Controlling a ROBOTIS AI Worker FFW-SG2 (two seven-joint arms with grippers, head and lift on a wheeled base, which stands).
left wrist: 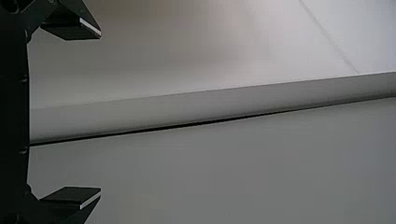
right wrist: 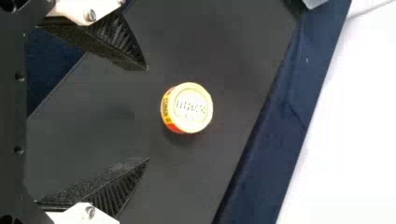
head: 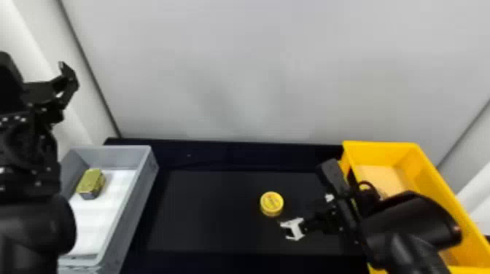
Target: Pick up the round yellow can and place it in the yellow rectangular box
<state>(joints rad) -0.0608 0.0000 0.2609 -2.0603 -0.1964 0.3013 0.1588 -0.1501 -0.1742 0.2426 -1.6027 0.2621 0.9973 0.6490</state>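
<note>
Head view: can left of right gripper

The can is on the table, between a bin on the left and the box on the right. A tin lies in the bin.

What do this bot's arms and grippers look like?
Both arms black. Left arm: small pale dots. Right arm: rounded shell, thin dark loop, likely cable. Left gripper: black angular fingers, pale strip along each tip edge. Right gripper: black tapering fingers, ribbed sides, white brackets with metal screws.
</note>
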